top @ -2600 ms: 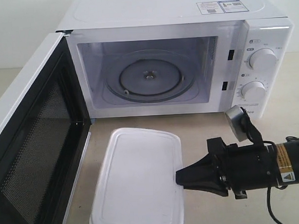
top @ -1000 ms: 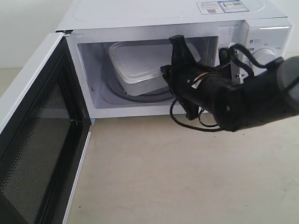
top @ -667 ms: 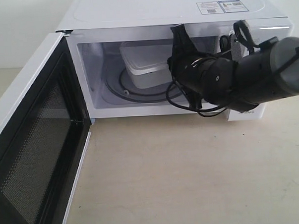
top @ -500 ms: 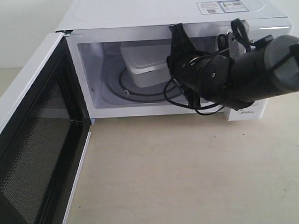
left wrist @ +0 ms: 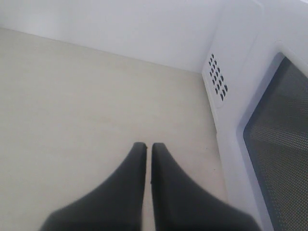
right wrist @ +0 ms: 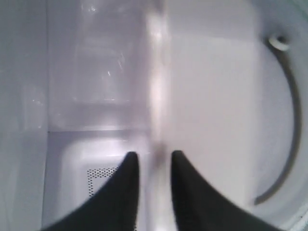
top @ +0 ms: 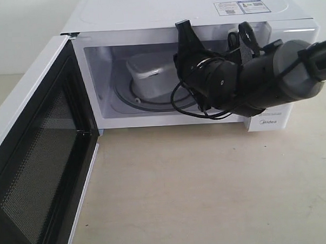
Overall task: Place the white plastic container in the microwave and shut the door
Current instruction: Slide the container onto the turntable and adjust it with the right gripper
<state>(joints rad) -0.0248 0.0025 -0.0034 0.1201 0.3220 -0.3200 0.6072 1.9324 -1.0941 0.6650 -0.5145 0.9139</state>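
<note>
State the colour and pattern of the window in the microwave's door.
The window is dark fine mesh; clearest in the exterior view.

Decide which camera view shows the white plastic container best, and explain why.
The exterior view: the white plastic container is inside the microwave, above the turntable, its shape clear though the right arm hides one end. The right wrist view shows only a blurred white edge between the fingers. The left wrist view shows none of it.

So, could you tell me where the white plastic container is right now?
In the exterior view, the white plastic container is inside the microwave, above its glass turntable, left of the right gripper reaching in.
</note>
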